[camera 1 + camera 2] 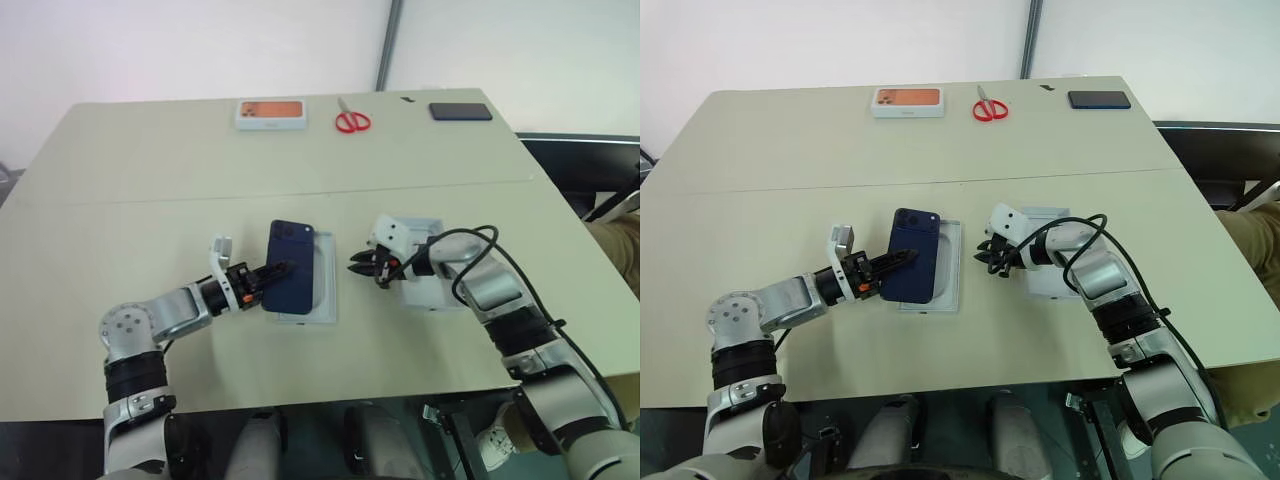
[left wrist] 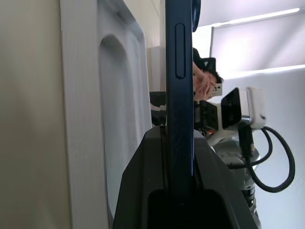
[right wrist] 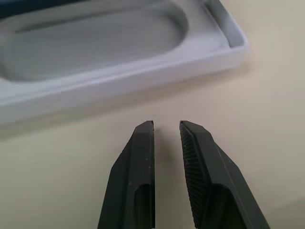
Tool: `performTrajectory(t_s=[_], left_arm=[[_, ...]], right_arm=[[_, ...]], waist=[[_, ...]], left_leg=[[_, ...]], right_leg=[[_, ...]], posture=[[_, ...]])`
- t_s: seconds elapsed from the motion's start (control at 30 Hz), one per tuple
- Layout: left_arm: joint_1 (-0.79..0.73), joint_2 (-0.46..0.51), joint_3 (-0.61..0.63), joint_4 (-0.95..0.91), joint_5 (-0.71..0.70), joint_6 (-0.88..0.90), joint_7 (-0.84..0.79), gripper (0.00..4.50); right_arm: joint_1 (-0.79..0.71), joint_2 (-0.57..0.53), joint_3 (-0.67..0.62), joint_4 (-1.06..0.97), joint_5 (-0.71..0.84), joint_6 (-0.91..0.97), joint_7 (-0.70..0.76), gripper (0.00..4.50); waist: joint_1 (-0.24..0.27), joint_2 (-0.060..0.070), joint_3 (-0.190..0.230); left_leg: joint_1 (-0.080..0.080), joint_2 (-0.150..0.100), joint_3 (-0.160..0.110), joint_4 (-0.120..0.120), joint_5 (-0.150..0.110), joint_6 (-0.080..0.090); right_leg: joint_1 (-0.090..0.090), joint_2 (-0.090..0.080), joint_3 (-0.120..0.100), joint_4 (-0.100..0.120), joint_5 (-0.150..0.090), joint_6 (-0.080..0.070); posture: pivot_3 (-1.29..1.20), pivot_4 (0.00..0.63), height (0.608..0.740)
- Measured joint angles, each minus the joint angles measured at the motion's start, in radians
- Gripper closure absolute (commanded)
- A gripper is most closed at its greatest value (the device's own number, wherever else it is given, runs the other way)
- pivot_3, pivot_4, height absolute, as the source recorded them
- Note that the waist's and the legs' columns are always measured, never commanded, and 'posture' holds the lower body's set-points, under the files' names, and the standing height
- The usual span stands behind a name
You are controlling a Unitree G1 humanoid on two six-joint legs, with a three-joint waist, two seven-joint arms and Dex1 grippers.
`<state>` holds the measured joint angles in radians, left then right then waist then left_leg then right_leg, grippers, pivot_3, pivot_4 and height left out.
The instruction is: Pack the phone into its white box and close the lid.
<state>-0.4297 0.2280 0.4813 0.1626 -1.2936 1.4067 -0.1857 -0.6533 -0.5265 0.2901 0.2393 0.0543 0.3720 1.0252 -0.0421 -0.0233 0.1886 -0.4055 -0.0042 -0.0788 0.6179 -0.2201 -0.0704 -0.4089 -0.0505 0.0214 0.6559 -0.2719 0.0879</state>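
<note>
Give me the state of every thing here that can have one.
phone: gripped, tilted over the tray, not laid in
left hand: shut on phone
right hand: slightly open, empty
white tray: open, uncovered
second tray: lying apart, under the right arm
scissors: closed
orange box: closed

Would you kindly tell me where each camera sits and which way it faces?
Left and right eye views: head, looking down over both arms at the table.
Left wrist view: along the left gripper, shut on the phone.
Right wrist view: along the right gripper, empty, facing the white box.
Shared: phone, box.
</note>
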Motion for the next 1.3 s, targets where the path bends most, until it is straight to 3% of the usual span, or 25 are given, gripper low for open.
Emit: performTrajectory(t_s=[0.1, 0.23, 0.4, 0.43, 0.97, 1.3], left_arm=[[0.0, 0.0, -0.02, -0.006, 0.008, -0.009, 0.003, 4.5], [0.0, 0.003, -0.027, -0.006, 0.005, -0.011, 0.008, 2.76], [-0.011, 0.008, -0.034, -0.015, -0.027, 0.002, -0.005, 0.2], [-0.012, 0.012, -0.041, -0.03, -0.029, 0.003, -0.012, 0.05], [-0.082, 0.061, -0.092, -0.026, -0.015, 0.034, 0.027, 0.05], [-0.083, 0.152, -0.097, -0.029, -0.016, 0.073, 0.004, 0.05]], right_arm=[[0.007, -0.002, -0.001, 0.0, -0.006, -0.012, -0.004, 3.59], [0.011, 0.0, 0.0, -0.001, -0.013, -0.017, -0.01, 3.63], [0.012, 0.016, 0.0, -0.001, -0.017, -0.017, -0.02, 3.63], [0.012, 0.02, 0.0, -0.001, -0.018, -0.017, -0.021, 3.63], [0.012, 0.075, 0.01, 0.0, -0.035, -0.017, -0.036, 3.63], [0.008, 0.076, 0.013, 0.017, -0.042, -0.035, -0.04, 3.63]], waist=[[0.002, 0.0, 0.0], [0.004, 0.0, 0.0], [0.005, 0.0, 0.0], [0.007, 0.0, 0.0], [0.009, 0.001, 0.0], [0.0, 0.001, 0.0]], left_leg=[[0.0, 0.0, 0.0, 0.0, 0.0, 0.0], [0.0, 0.0, 0.0, 0.0, 0.0, 0.0], [0.001, 0.0, 0.0, 0.001, 0.0, 0.0], [0.001, 0.0, 0.0, 0.001, 0.0, 0.0], [0.002, 0.0, 0.0, 0.001, 0.0, 0.0], [0.002, 0.0, 0.0, 0.001, 0.0, 0.0]], right_leg=[[0.0, 0.0, 0.0, 0.0, 0.0, 0.0], [0.0, 0.0, 0.0, 0.0, 0.0, 0.0], [0.001, 0.0, 0.0, 0.0, 0.0, 0.0], [0.002, 0.0, 0.0, 0.0, 0.0, 0.0], [0.003, 0.0, 0.0, 0.0, 0.0, 0.0], [0.003, 0.0, 0.0, 0.0, 0.0, 0.0]], posture=[[0.0, 0.15, 0.74], [0.0, 0.15, 0.74], [0.0, 0.15, 0.74], [0.0, 0.15, 0.74], [0.0, 0.15, 0.74], [0.0, 0.15, 0.74]])
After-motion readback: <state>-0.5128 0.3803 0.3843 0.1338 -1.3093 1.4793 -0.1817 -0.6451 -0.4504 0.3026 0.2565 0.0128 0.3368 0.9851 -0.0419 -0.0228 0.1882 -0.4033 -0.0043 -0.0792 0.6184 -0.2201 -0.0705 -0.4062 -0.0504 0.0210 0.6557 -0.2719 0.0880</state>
